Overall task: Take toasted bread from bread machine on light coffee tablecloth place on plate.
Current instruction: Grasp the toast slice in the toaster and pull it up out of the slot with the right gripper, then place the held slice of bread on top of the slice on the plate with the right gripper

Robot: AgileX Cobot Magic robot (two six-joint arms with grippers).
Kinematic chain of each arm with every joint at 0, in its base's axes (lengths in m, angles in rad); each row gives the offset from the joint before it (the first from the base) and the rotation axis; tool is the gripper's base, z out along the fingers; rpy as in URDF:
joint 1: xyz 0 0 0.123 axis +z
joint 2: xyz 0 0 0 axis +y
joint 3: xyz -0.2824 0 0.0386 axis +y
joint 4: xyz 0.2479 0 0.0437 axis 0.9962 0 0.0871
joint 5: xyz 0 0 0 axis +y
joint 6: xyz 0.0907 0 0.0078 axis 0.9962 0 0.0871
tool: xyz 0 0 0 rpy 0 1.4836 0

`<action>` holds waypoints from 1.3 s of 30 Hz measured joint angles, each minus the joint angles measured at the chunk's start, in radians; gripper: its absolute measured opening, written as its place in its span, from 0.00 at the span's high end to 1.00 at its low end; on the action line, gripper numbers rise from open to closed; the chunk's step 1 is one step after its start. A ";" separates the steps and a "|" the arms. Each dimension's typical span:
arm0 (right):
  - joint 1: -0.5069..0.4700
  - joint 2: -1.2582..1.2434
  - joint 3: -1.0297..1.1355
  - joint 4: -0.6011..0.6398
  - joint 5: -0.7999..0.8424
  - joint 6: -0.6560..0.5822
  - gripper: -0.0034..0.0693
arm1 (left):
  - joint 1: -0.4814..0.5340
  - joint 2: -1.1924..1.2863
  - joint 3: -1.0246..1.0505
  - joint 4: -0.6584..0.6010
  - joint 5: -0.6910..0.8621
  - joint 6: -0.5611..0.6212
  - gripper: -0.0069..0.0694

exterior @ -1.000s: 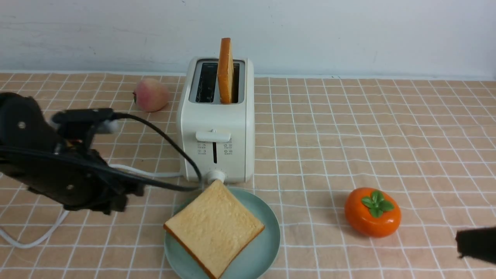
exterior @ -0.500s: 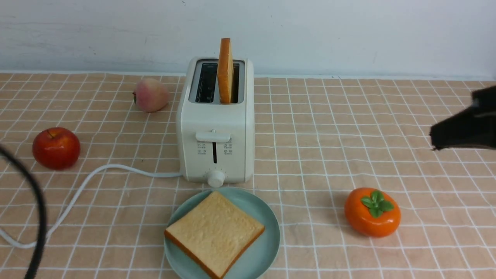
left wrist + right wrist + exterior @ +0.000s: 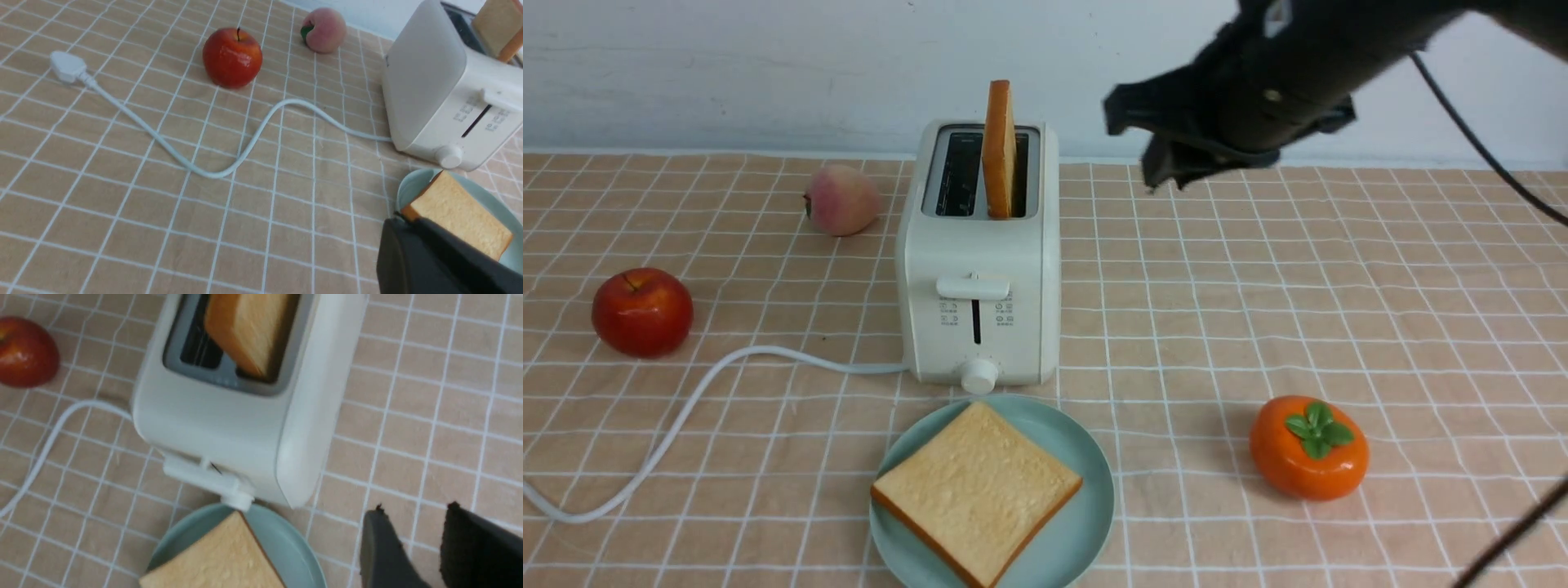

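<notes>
With one slice (image 3: 976, 490) already on the plate (image 3: 1090, 478), the right hand (image 3: 1134, 140), empty and partly open, has swung up beside the toaster (image 3: 980, 278) towards the remaining slice (image 3: 998, 151)

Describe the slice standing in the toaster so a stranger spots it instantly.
Find the cream-white bread machine on the checked tablecloth. A toast slice stands upright in its right slot, crust edge showing. Its twin lies flat on the teal plate in front.
</notes>
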 joint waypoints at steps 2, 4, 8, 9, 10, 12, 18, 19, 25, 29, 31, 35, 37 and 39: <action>0.019 0.053 -0.084 -0.005 -0.010 0.008 0.48 | 0.000 0.000 0.001 -0.001 0.022 -0.001 0.93; 0.034 0.124 -0.171 -0.006 -0.031 0.014 0.35 | 0.000 0.000 0.001 -0.008 0.028 -0.002 0.93; 0.038 0.258 -0.314 -0.009 -0.097 0.018 0.15 | 0.000 0.000 0.001 -0.029 0.029 -0.003 0.93; 0.038 0.280 -0.326 -0.012 -0.119 0.018 0.13 | 0.000 0.000 0.001 -0.031 0.029 -0.003 0.93; 0.038 0.310 -0.335 -0.012 -0.144 0.018 0.11 | 0.000 0.000 0.001 -0.032 0.029 -0.003 0.93; 0.038 0.347 -0.338 -0.008 -0.186 0.020 0.11 | 0.000 0.000 0.001 -0.033 0.029 -0.003 0.93; 0.038 0.408 -0.340 0.009 -0.237 0.021 0.28 | 0.000 0.000 0.001 -0.048 0.031 -0.003 0.93; 0.038 0.412 -0.340 -0.008 -0.239 0.021 0.41 | 0.000 0.000 0.001 -0.061 0.032 -0.003 0.93; 0.037 0.343 -0.343 -0.104 -0.203 0.021 0.83 | 0.000 0.000 0.001 -0.071 0.033 -0.003 0.93; 0.037 0.212 -0.343 -0.124 -0.133 -0.004 0.82 | 0.000 0.000 0.001 -0.073 0.035 -0.003 0.93; 0.037 0.120 -0.348 -0.128 -0.040 -0.053 0.82 | 0.000 0.000 0.001 -0.073 0.036 -0.003 0.93; 0.037 -0.039 -0.355 -0.128 0.217 -0.175 0.82 | 0.000 0.000 0.001 -0.073 0.036 -0.003 0.93; 0.037 -0.090 -0.336 -0.110 0.258 -0.207 0.82 | 0.000 0.000 0.001 -0.076 0.034 -0.003 0.93; 0.037 -0.143 -0.276 -0.056 0.267 -0.233 0.82 | 0.000 0.000 0.001 -0.076 0.034 -0.003 0.93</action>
